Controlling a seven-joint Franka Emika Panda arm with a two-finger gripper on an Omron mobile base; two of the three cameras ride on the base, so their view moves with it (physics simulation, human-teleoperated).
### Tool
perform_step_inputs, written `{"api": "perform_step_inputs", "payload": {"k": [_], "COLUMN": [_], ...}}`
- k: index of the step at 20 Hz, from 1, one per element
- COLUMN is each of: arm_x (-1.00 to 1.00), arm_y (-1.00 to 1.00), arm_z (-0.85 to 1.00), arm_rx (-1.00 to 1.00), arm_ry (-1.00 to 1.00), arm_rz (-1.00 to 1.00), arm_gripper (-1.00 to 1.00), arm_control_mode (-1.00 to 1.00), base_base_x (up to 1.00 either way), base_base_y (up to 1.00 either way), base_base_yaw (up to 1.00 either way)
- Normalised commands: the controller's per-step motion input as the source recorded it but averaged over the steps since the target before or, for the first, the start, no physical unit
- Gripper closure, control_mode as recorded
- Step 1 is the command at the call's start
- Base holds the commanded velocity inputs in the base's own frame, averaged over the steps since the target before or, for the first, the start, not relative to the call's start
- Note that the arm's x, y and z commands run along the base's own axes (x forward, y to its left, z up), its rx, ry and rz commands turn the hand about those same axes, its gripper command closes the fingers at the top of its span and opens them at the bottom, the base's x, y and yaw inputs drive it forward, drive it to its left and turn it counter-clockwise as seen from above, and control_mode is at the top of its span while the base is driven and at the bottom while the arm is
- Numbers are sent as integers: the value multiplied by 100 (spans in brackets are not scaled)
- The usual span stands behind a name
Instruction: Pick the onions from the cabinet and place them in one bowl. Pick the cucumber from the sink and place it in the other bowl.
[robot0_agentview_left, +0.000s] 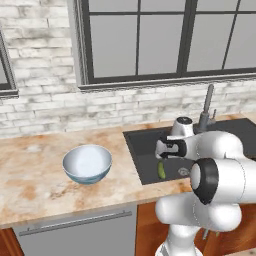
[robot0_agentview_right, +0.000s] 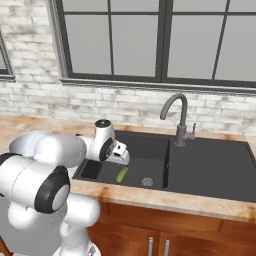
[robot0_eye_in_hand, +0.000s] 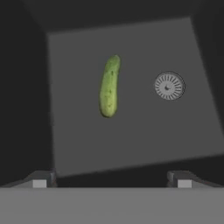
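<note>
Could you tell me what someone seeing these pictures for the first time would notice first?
Probably the green cucumber, lying alone on the floor of the dark sink beside the round drain. Next, the white arm bending over that basin, its gripper open above the cucumber. Then the light blue bowl on the counter, left of the sink.

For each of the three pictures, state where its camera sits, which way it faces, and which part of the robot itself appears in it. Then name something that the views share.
Left base view: behind the arm to its left, looking forward and down at the counter, the light blue bowl and the sink; the white arm fills the lower right.
Right base view: behind the arm to its right, facing the sink and tap; the arm rises at lower left.
Hand view: on the hand, looking down into the basin; two dark fingertips at the bottom, set wide apart.
Shared: all three show the cucumber on the basin floor.
</note>
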Motion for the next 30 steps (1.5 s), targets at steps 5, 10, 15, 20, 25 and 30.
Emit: {"api": "perform_step_inputs", "payload": {"k": [5, 10, 15, 20, 25, 30], "arm_x": [51, 45, 49, 62, 52, 25], "arm_y": [-2, -2, -4, -8, -11, -4], "arm_z": [-60, -60, -58, -46, -45, -54], "arm_rx": [0, 0, 0, 0, 1, 2], "arm_ry": [3, 1, 0, 0, 0, 3], "arm_rz": [2, 0, 0, 1, 1, 3], "arm_gripper": [-100, -100, -100, -100, -100, -100], "arm_control_mode": [-100, -100, -100, -100, -100, -100], "base_base_x": [0, 0, 0, 0, 0, 0], "base_base_y": [0, 0, 0, 0, 0, 0], "base_base_yaw": [0, 0, 0, 0, 0, 0]}}
